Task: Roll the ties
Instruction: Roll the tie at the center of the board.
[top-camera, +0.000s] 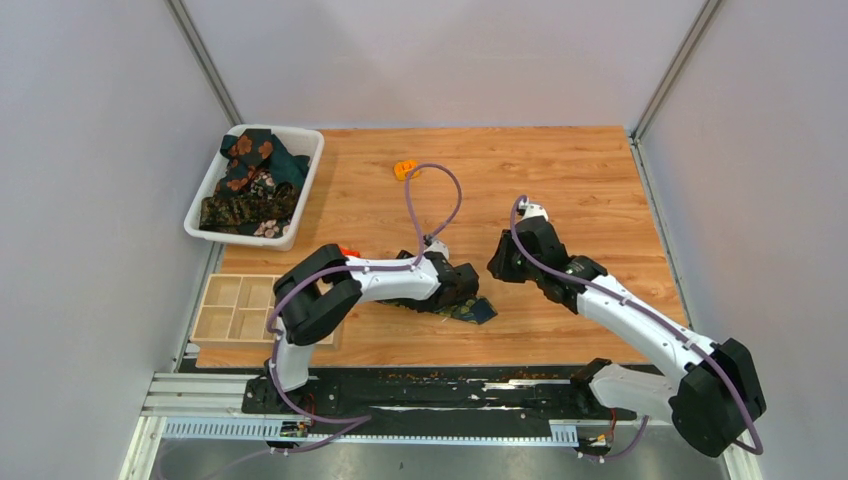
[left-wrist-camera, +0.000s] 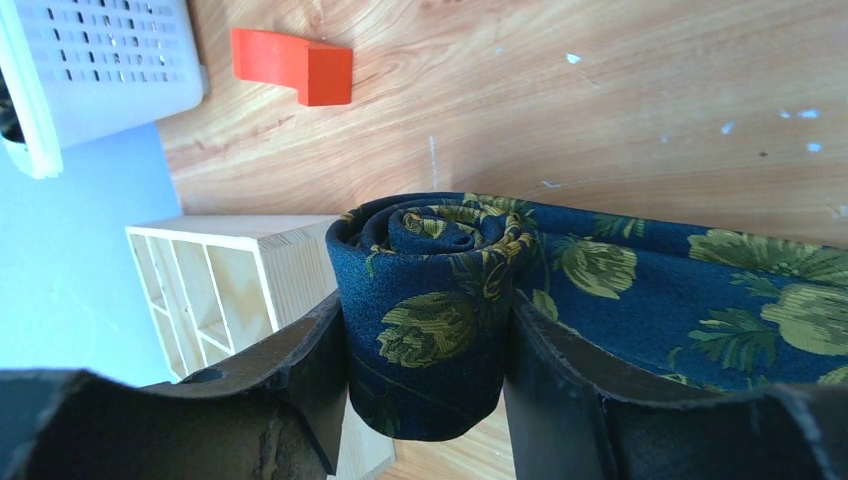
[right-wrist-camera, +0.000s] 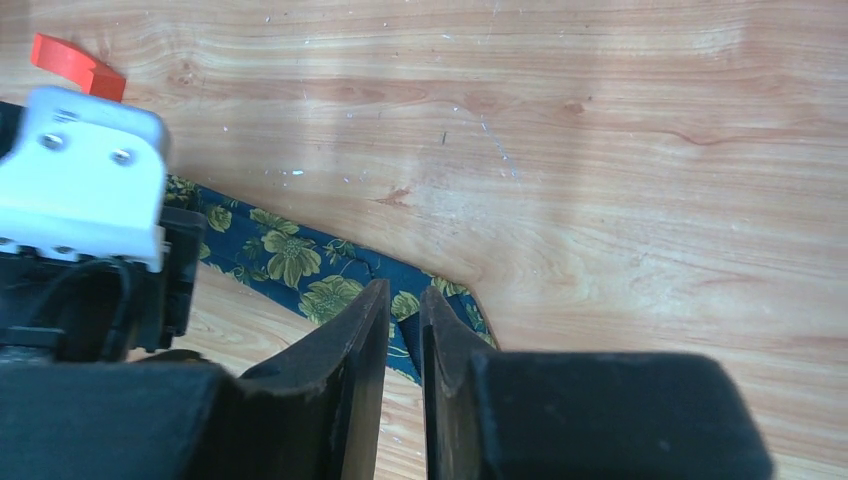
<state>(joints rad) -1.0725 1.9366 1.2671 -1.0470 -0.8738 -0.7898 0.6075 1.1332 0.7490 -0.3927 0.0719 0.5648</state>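
A navy tie (left-wrist-camera: 700, 290) with yellow-green flowers lies on the wooden table, one end wound into a tight roll (left-wrist-camera: 430, 330). My left gripper (left-wrist-camera: 428, 300) is part open around that roll, one finger at each side of it. In the top view the left gripper (top-camera: 463, 290) sits low over the tie (top-camera: 478, 312) near the table's front. The tie's loose tail (right-wrist-camera: 290, 255) ends short of my right gripper (right-wrist-camera: 403, 290), which hovers over bare table, open by a narrow slit with nothing between its fingers. In the top view the right gripper (top-camera: 498, 265) is just right of the left one. More ties (top-camera: 250, 180) are heaped in a white basket.
The white basket (top-camera: 300, 140) stands at the back left. A wooden compartment box (top-camera: 235, 305) sits at the front left, close beside the roll (left-wrist-camera: 230, 290). A red plastic piece (left-wrist-camera: 295, 65) lies near the left arm and an orange one (top-camera: 405, 168) farther back.
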